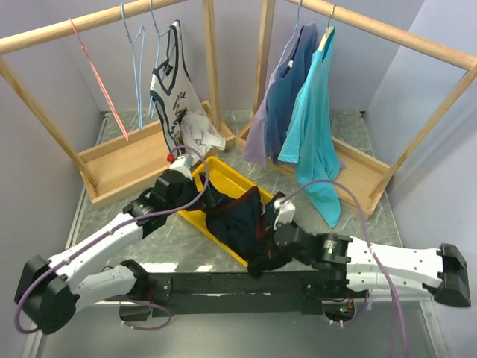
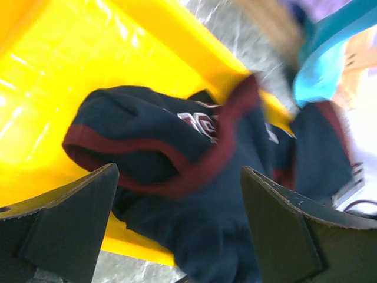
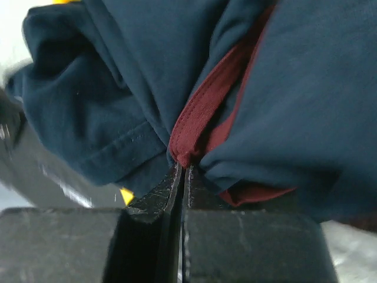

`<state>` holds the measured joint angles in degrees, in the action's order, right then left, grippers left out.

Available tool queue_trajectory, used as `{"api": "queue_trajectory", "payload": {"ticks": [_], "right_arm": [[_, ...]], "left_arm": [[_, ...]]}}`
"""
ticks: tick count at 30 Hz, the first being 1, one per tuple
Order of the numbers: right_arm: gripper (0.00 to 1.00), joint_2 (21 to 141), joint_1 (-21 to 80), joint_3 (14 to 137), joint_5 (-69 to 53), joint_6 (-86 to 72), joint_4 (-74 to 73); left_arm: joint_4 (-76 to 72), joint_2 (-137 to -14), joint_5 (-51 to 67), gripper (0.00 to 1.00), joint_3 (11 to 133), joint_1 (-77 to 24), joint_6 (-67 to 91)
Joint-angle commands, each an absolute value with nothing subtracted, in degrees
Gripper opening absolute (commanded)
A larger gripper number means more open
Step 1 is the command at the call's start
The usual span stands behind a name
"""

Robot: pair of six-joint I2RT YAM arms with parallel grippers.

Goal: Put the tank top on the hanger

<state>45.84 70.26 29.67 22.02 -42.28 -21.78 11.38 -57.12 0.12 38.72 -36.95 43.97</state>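
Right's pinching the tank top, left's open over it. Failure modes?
1. The right gripper pinches only the maroon trim at its tip; the tank top may slip out.
2. The left gripper stands open over bunched folds in the yellow tray; it may grab several layers.

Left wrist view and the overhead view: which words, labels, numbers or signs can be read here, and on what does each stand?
Navy tank top: white lettering on the chest, too blurred to read.
White tank top hanging at the back left: dark print, too small to read.
Black motor housing of the right arm: small white label, too blurred to read.
No other text, label, number or sign shows in any view.
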Motion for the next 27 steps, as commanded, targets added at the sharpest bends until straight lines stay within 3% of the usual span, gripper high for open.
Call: {"api": "queue_trajectory", "payload": {"ticks": [1, 9, 20, 27], "right_arm": [[0.0, 47.81, 80.58, 28.48, 23.28, -51.84, -16.79], [0.0, 53.88, 85.43, 24.7, 27.24, -63.27, -19.24], [0.0, 49.92, 85.43, 24.35, 31.11, -64.6, -22.76], [0.0, 47.2, 85.43, 23.29, 31.64, -65.83, -24.43]], "left_arm": [[8.44, -63.17, 3.86, 0.9, 42.8, -37.26, 39.64], [10.1, -78.04, 0.88, 0.87, 56.06, -41.13, 33.67], [16.6, -91.22, 3.78, 0.79, 71.09, -48.24, 25.76], [22.58, -96.32, 0.18, 0.77, 74.18, -52.12, 24.18]]}}
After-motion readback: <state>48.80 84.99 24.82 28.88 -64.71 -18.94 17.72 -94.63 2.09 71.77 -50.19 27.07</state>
